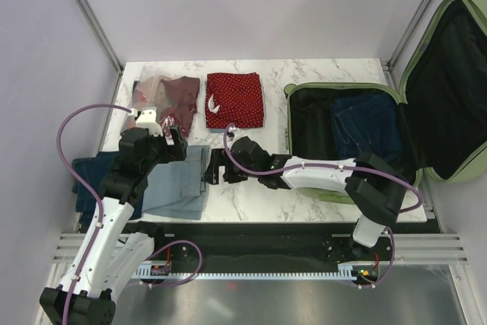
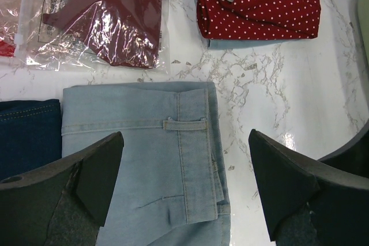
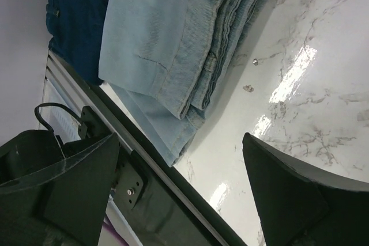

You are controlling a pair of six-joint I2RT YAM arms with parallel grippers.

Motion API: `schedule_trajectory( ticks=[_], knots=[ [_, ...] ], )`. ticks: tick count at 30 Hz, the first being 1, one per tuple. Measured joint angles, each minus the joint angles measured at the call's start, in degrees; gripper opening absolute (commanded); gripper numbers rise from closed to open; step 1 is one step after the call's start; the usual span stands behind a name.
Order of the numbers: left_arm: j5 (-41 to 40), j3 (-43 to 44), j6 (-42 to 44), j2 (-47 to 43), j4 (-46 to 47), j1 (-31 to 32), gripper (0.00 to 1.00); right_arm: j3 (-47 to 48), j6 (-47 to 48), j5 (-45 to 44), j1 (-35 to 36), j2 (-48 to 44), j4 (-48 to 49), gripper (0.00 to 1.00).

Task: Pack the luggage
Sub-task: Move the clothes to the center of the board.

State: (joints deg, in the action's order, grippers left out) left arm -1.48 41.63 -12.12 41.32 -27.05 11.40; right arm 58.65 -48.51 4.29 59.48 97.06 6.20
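Packing under way, with most of it left to do: the sage-green suitcase (image 1: 342,85) lies open at the right end of the marble-look table (image 1: 259,195). Its lid leans back against the wall, showing black fabric lining. One folded pair of dark jeans (image 1: 369,123) lies in the base, the only item seen packed.

Four items remain out on the table. Light blue jeans (image 1: 179,180) sit folded at the near left, their stacked layers and stitched belt loop clear in the left wrist view. A navy pair (image 1: 87,176) lies touching them on the left, at the table's edge. Farther back are a red cloth with white spots (image 1: 234,99), folded into a neat square, and a maroon garment (image 1: 163,97) sealed in a crinkled, shiny plastic bag (image 2: 34,10).

The left gripper (image 1: 175,142) hangs over the light blue jeans with its fingers spread wide and nothing between them. The right gripper (image 1: 217,169) reaches across from the suitcase side to the right edge of the same jeans, low over the bare tabletop, its fingers likewise apart and empty. By the look of it, the light blue jeans are the next item up.

The shell looks hard and smooth with rounded corners; the denim looks thick and limp, likely to sag if lifted by one edge.
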Motion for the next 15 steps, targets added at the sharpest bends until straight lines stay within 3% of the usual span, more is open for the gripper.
schedule_trajectory(
  ticks=[15],
  knots=[
    [0.02, 0.00, 0.00, -0.13, -0.15, 0.00, 1.00, 6.47, -1.09, 0.66, 0.72, 13.07, 3.80, 0.92]
  ],
)
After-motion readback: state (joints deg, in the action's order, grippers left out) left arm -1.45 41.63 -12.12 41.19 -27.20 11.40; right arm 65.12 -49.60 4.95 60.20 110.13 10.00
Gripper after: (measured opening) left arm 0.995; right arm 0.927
